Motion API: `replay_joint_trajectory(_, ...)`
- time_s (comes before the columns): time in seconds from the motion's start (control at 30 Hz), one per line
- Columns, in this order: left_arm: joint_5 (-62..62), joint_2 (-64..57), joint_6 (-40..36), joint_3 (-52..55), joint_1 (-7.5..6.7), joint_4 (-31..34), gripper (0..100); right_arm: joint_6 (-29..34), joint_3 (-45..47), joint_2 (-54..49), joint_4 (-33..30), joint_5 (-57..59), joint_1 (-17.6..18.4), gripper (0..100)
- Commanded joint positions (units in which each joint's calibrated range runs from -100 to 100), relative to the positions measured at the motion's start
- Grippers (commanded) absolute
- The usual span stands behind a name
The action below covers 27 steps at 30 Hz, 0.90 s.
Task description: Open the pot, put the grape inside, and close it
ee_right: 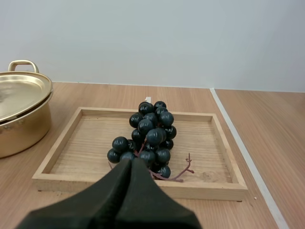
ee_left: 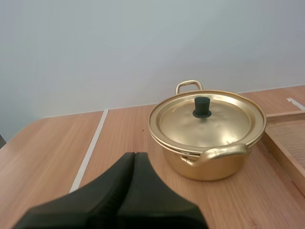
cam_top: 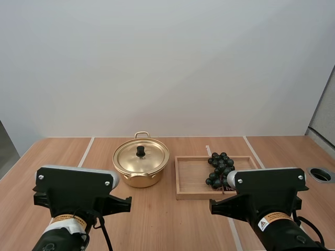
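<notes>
A gold pot (cam_top: pixel 140 171) stands mid-table with its lid (cam_top: pixel 141 156) on, a black knob (cam_top: pixel 141 151) at the lid's centre. The pot (ee_left: pixel 209 138) lies ahead of my left gripper (ee_left: pixel 134 156), whose fingers lie together as one dark wedge, holding nothing. A bunch of dark grapes (cam_top: pixel 220 168) rests in a wooden tray (cam_top: pixel 191 188) to the right of the pot. The grapes (ee_right: pixel 145 138) sit just beyond my right gripper (ee_right: pixel 131 162), also shut and empty. Both arms sit near the table's front edge.
White tape lines (cam_top: pixel 85 152) run across the wooden table. A round hole (cam_top: pixel 321 174) is set in the table at the far right. The tray's left side (ee_right: pixel 57 148) lies close to the pot's edge (ee_right: pixel 24 119).
</notes>
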Motion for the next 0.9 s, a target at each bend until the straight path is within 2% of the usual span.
replay_joint_trajectory(0.0, -8.38, -0.32, -0.21, 0.0, 0.08, -0.67, 0, 0.6, 0.0, -0.35, -0.11, -6.04, 0.17, 0)
replay_joint_trajectory(0.13, -12.35, -0.32, 0.01, 0.0, 0.08, -0.67, 0, 0.6, 0.0, -0.35, -0.11, -16.29, 0.17, 0)
replay_joint_trajectory(0.33, -12.18, -0.32, 1.35, -6.26, 0.08, -0.67, 0, 0.6, -2.99, -0.35, -0.58, -16.0, 0.17, 0)
replay_joint_trajectory(0.53, -9.54, 0.7, 1.4, -15.33, 0.08, -0.85, 0, 0.6, -14.14, -0.35, -0.58, -6.12, 0.17, 0)
replay_joint_trajectory(0.73, 5.29, 8.68, 1.4, -25.85, 0.08, -2.19, 0, 0.6, -24.64, -0.35, -0.58, 1.73, 0.17, 0)
replay_joint_trajectory(0.87, 12.34, 14.74, 1.4, -32.19, 0.08, -2.82, 0, 0.6, -31.43, 4.92, -0.58, 8.85, 0.17, 0)
